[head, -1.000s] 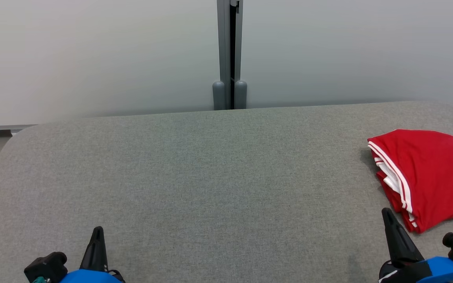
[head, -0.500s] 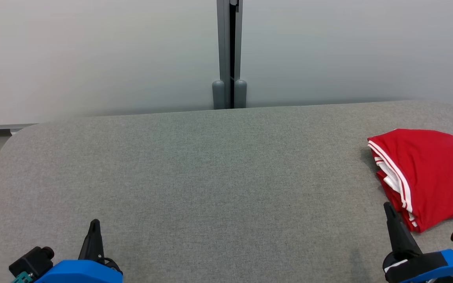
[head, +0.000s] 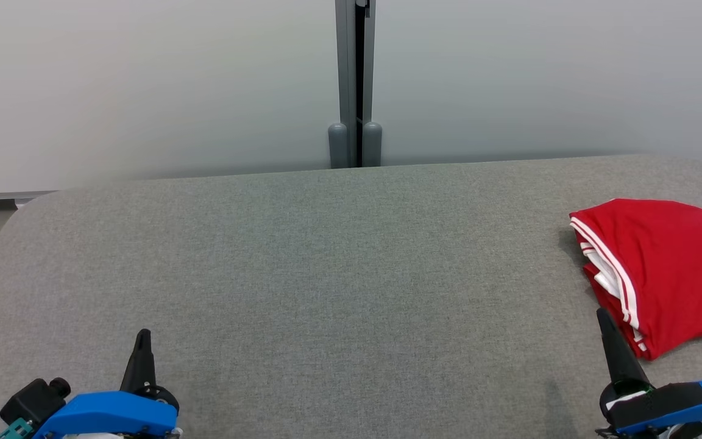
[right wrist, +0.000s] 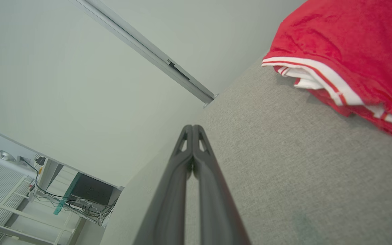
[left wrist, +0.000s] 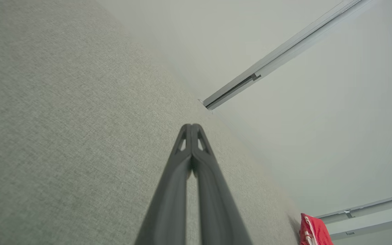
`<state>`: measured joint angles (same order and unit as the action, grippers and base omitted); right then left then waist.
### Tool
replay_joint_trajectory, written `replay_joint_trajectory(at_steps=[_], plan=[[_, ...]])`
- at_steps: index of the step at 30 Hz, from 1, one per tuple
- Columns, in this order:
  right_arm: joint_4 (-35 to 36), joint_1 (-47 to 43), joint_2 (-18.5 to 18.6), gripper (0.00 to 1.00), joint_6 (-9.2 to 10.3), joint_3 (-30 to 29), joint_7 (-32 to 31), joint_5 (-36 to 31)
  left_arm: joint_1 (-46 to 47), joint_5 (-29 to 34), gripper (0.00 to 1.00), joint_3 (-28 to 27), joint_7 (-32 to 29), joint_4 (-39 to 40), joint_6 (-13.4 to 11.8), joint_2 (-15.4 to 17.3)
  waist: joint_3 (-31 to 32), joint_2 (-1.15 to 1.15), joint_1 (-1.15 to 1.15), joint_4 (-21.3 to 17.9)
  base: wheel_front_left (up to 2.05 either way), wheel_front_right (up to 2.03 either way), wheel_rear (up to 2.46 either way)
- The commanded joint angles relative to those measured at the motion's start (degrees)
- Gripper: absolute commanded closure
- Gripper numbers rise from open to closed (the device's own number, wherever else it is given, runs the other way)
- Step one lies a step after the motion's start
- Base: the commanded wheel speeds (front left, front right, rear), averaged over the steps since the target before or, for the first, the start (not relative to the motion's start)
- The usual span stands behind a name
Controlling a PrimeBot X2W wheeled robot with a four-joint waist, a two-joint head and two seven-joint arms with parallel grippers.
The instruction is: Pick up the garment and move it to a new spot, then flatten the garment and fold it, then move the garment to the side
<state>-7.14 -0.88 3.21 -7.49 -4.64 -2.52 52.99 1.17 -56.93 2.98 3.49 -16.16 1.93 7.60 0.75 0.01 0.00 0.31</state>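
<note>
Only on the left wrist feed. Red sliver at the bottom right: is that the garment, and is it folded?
Observer: Yes. The red garment lies folded in layers near the right end of the grey fabric table.
Operator: Right hand on it?
Observer: No. The right hand is shut and empty. It is apart from the cloth, beside its striped side.
Operator: Which way does the striped edge face?
Observer: The white-striped edge faces the table's middle, toward the robot's left. White inner layers show under it.
</note>
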Motion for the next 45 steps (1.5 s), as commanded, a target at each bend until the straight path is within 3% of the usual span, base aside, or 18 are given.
replay_joint_trajectory(at_steps=[1,45], plan=[[0.26,1.61,0.05,1.00,0.00,-0.24,-0.23,1.59,1.59,-1.43,1.00,-0.64,-0.42,0.80,0.41,0.04,-0.01,-0.01,0.00,-0.01,0.00,0.00,0.00],[-4.50,5.58,-0.18,1.00,-0.01,-1.36,-2.78,26.68,4.19,-23.91,1.00,-6.73,-6.96,1.78,3.91,-3.15,-0.55,-0.01,0.00,-0.19,0.00,0.00,0.00]])
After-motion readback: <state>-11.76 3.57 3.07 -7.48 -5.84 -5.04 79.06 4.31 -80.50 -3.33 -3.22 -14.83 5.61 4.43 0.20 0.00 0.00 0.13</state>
